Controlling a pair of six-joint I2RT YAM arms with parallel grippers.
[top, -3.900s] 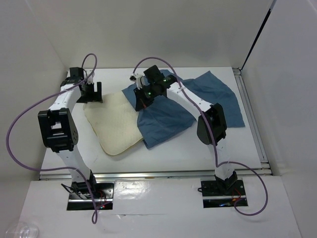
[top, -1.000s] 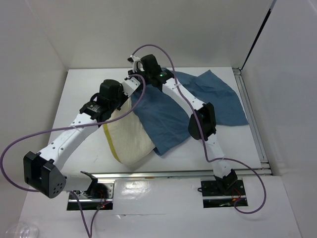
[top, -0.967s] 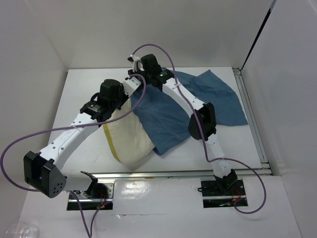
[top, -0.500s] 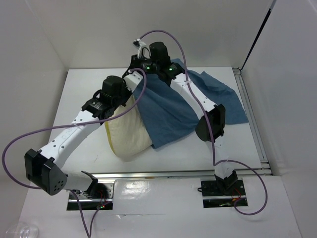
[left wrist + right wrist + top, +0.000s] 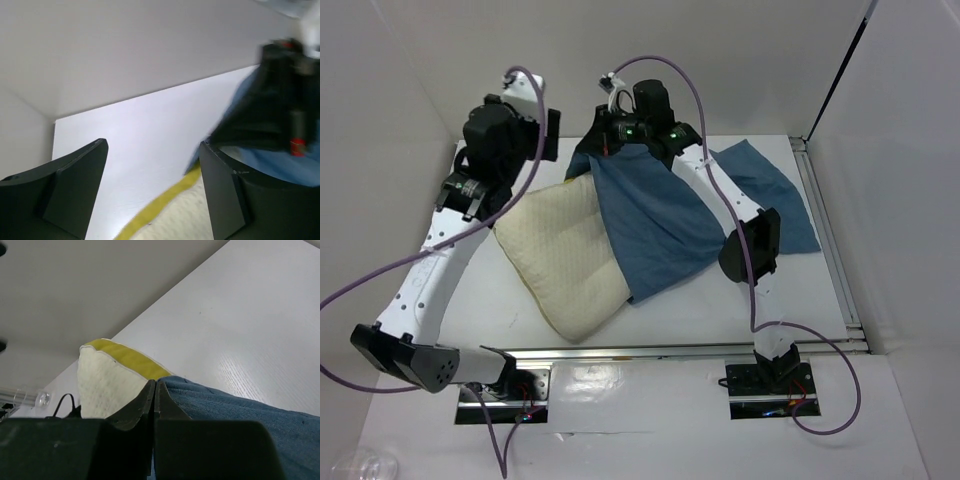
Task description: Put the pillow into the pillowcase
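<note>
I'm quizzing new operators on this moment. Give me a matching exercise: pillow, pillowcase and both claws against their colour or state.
1. pillow
2. pillowcase
3. left claw
4. right claw

A. shut on blue cloth
B. cream, partly covered
C. open, empty
D. blue, one edge lifted

Pairs: 1-B, 2-D, 3-C, 4-A

A robotics laboratory test cell is shown. A white table (image 5: 510, 310) is boxed in by plain white panels (image 5: 720, 60) at the back, left and right of the frame. Two robot arms (image 5: 750, 245) are bolted to metal base plates (image 5: 770, 382) at the bottom edge. An aluminium rail (image 5: 670, 350) is run along the table's near side, and purple cables (image 5: 857, 385) are looped loosely from the arms.
</note>
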